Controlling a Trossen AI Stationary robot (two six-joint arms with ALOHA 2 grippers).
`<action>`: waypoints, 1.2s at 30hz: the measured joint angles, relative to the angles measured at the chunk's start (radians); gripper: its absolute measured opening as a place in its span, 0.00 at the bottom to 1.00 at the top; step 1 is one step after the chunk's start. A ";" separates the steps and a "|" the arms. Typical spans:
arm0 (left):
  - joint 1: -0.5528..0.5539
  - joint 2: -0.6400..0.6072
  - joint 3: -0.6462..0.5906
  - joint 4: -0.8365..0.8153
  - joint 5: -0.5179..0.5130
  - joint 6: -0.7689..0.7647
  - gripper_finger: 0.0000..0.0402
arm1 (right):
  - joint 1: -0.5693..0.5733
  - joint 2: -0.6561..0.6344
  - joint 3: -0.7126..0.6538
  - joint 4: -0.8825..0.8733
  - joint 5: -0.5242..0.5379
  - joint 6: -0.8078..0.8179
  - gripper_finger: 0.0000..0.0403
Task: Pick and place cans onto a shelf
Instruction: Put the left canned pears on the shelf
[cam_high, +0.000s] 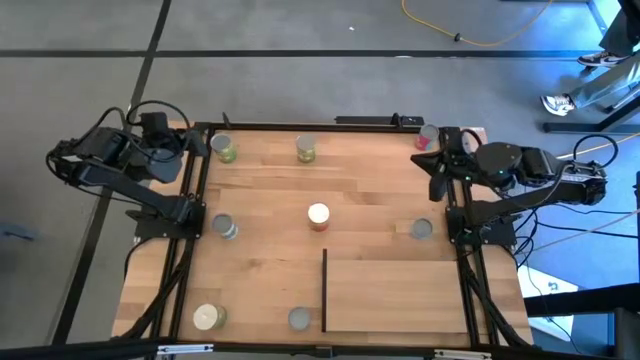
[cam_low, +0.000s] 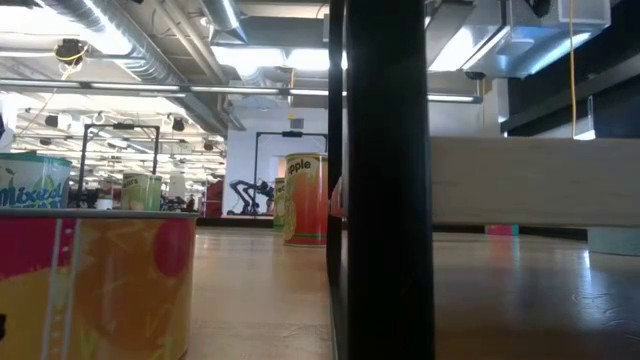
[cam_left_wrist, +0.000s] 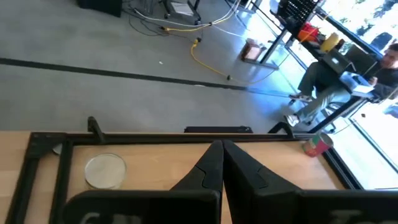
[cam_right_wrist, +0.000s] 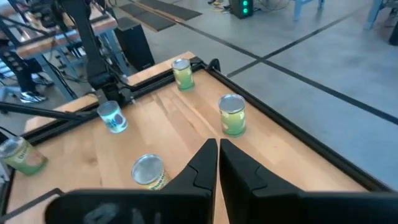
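Several small cans stand upright on the wooden table: green-sided ones (cam_high: 223, 148) (cam_high: 306, 149) along the far edge, a red one (cam_high: 427, 137) at the far right corner, a white-topped one (cam_high: 319, 215) in the middle, grey- and cream-topped ones (cam_high: 224, 227) (cam_high: 421, 229) (cam_high: 208, 317) (cam_high: 299, 319) nearer. The shelf (cam_high: 400, 292) lies flat at the near right, its black strip (cam_high: 324, 290) toward the middle. My left gripper (cam_left_wrist: 222, 149) is raised at the table's far left corner, shut and holding nothing. My right gripper (cam_right_wrist: 217, 146) is raised at the far right edge, also shut and holding nothing.
Black frame rails (cam_high: 300, 126) border the table's far edge and both sides. In the low view a can (cam_low: 100, 280) stands close at the left, and the shelf's black strip (cam_low: 385, 180) rises in the middle. A person (cam_left_wrist: 385, 62) sits at a desk beyond the table.
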 joint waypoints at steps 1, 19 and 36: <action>0.000 0.000 0.000 -0.001 0.000 0.000 0.00 | -0.003 0.004 0.000 0.000 0.000 -0.007 0.05; 0.137 0.017 0.113 0.126 0.167 0.367 0.00 | -0.070 0.009 0.001 0.024 -0.054 0.017 0.05; 0.723 0.291 0.220 -0.051 0.606 0.667 0.00 | -0.108 0.009 0.001 0.037 -0.224 0.047 0.05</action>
